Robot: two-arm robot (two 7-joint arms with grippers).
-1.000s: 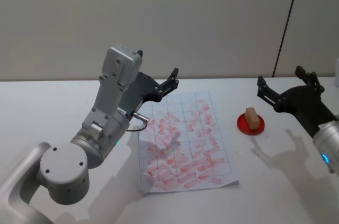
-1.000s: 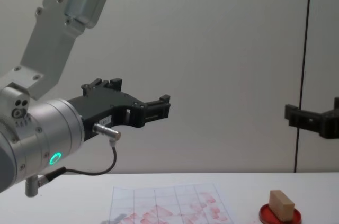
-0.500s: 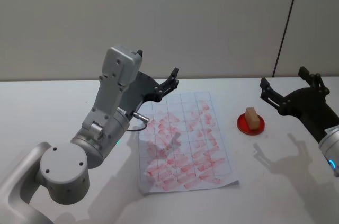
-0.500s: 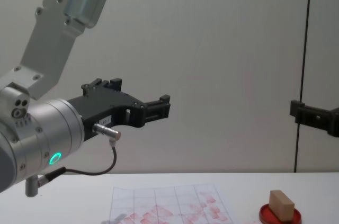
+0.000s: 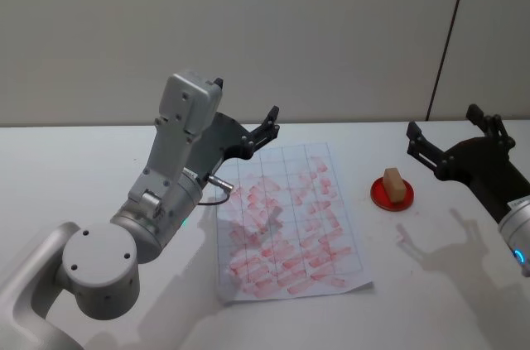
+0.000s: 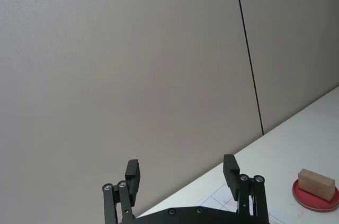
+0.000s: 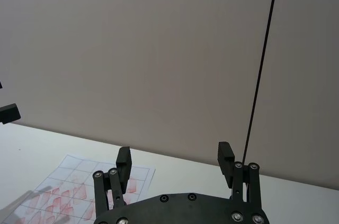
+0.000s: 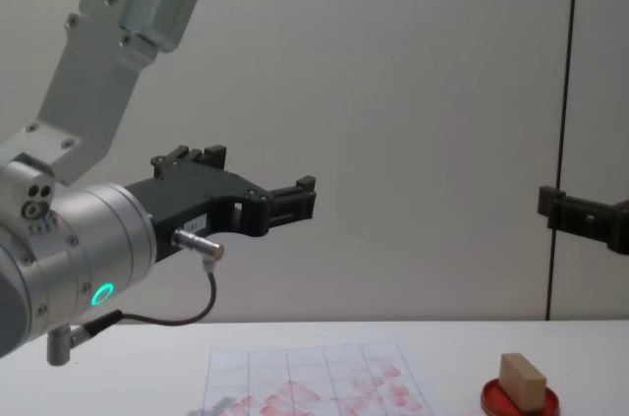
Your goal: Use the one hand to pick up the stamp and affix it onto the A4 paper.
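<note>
The stamp point(image 5: 393, 184) is seated on the red pad point(image 5: 380, 195), right of the paper point(image 5: 286, 226) on the counter point(image 5: 74, 176). The right tool point(image 5: 451, 136) is held released above the counter, right of the stamp, apart from it. The left tool point(image 5: 248, 131) is parked released above the paper's far left corner.

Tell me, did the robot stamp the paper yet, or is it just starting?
The A4 paper already carries many red marks. Right now the stamp sits on the red ink pad, untouched. The right gripper hovers open beside it, holding nothing; the left gripper is open above the paper's far edge. The stamping looks done.
</note>
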